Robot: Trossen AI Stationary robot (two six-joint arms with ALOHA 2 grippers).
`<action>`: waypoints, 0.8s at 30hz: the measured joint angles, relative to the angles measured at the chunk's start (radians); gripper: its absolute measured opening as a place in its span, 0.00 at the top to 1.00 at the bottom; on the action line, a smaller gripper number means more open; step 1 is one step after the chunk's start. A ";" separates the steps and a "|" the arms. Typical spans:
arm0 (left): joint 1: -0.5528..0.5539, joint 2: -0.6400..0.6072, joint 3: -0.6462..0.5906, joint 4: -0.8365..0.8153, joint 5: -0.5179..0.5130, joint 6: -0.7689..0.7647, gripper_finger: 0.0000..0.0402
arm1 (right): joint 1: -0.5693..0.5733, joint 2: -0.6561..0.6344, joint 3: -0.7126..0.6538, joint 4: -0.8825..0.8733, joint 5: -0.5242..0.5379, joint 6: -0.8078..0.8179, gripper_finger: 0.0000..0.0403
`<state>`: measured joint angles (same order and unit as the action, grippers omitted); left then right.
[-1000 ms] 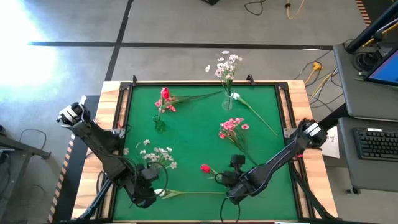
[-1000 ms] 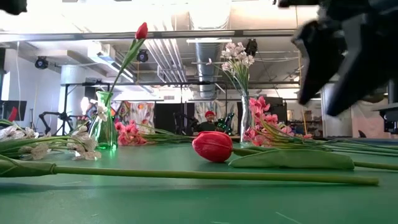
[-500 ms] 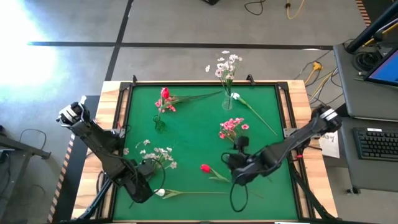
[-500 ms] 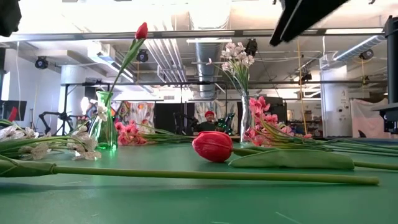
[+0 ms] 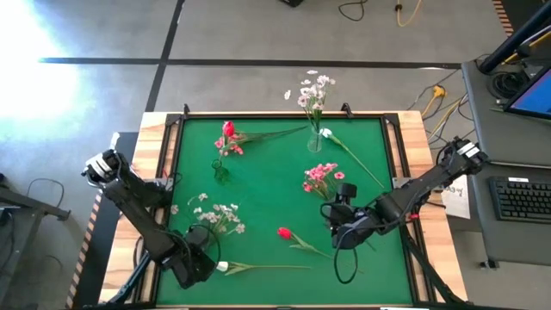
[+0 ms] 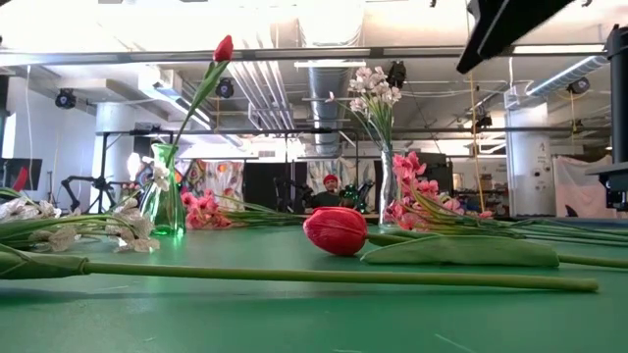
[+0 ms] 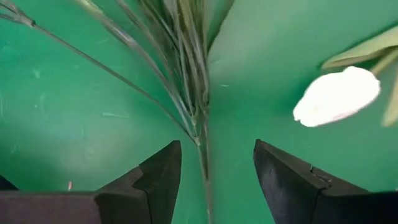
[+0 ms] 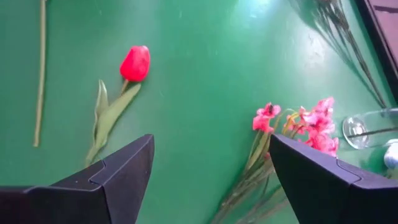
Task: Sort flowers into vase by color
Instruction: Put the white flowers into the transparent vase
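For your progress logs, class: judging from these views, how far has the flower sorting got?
Done: a red tulip stands in the left vase, white blossoms in the right vase.

In hand: nothing; the left gripper is open around the white spray's stems, the right gripper is open above the mat.

Left: loose red tulip, pink cluster, white spray, white bud.

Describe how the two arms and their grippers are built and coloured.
Both arms are dark, jointed, with pale fittings near their bases. The left gripper and right gripper each have two black wedge-shaped fingers. A black cable loops below the right arm.
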<state>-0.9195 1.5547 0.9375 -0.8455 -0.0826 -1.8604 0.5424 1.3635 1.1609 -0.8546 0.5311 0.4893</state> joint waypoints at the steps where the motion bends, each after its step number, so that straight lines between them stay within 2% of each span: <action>1: 0.000 0.009 0.000 0.001 0.003 -0.001 0.53 | 0.000 -0.001 -0.007 -0.001 -0.004 0.009 0.22; 6: 0.000 0.065 0.000 -0.009 0.007 -0.009 0.53 | 0.000 -0.002 -0.045 0.011 -0.015 0.035 0.23; 9: 0.000 0.108 0.000 -0.008 0.006 -0.012 0.57 | 0.000 -0.002 -0.072 0.040 -0.016 0.035 0.24; 14: 0.000 0.171 0.007 -0.001 0.007 -0.026 0.72 | 0.000 -0.002 -0.082 0.053 -0.016 0.024 0.23; 19: 0.001 0.170 0.005 0.015 0.006 -0.036 0.95 | 0.000 -0.002 -0.053 0.053 -0.015 0.010 0.23; 24: 0.000 0.126 -0.003 0.008 0.007 -0.041 0.99 | 0.007 -0.003 -0.030 0.036 -0.019 0.007 0.25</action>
<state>-0.9193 1.6807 0.9347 -0.8372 -0.0754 -1.9014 0.5496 1.3609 1.1309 -0.8191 0.5125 0.4968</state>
